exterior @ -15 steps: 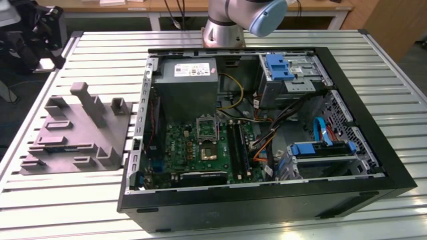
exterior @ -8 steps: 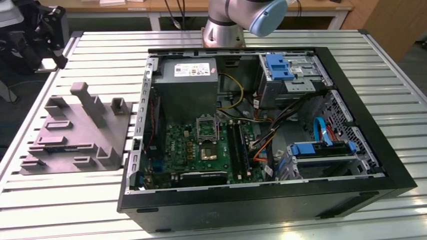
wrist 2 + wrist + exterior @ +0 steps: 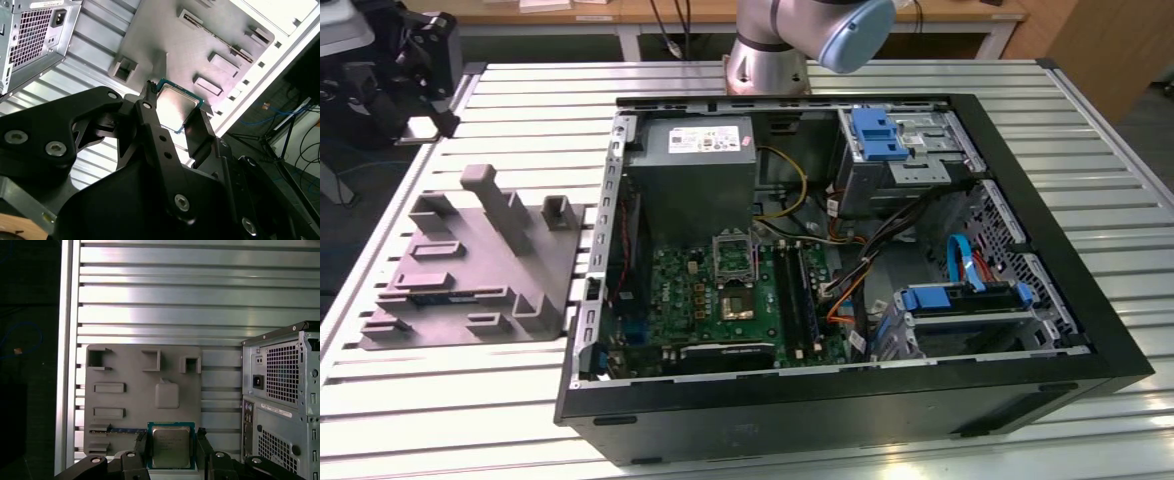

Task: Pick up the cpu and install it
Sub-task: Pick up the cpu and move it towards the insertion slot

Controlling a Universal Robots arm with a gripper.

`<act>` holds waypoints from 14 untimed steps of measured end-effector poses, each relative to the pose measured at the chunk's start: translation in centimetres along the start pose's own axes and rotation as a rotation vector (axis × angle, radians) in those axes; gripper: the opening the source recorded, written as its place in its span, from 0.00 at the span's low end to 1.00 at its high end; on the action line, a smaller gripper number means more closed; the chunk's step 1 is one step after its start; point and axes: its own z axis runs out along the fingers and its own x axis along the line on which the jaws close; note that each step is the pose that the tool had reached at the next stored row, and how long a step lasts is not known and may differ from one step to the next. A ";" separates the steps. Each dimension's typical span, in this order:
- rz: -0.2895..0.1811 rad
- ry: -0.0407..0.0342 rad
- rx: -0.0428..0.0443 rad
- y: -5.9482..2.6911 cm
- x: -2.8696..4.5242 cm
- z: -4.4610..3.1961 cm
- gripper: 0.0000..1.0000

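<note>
Gripping the cpu (image 3: pixel 171 446) by two opposite edges, the gripper (image 3: pixel 171 442) has one black finger (image 3: pixel 141 444) pressed to each side of the chip, whose silvery metal top faces the camera in both wrist views. The cpu appears in front of one edge of the grey moulded tray (image 3: pixel 130 370), held clear above it rather than lying in any of its recesses. In the second wrist view the same chip (image 3: pixel 179 106) sits between the closed fingers of the gripper (image 3: pixel 175 112), just over the tray's rim (image 3: pixel 165 35) and near one of its small raised blocks. Beside the tray stands the computer case (image 3: pixel 280 405), its vented rear panel turned toward the tray. In the exterior view the tray (image 3: pixel 467 270) lies on the slatted metal table (image 3: pixel 454 420) just beside the open case (image 3: pixel 854 400), with the green motherboard (image 3: pixel 720 300) exposed inside. Beyond the case from the tray, the arm (image 3: pixel 787 30) rises at the table's far side.
</note>
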 end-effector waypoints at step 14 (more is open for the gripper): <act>0.000 0.0000 0.0000 0.00 -0.73 0.00 0.47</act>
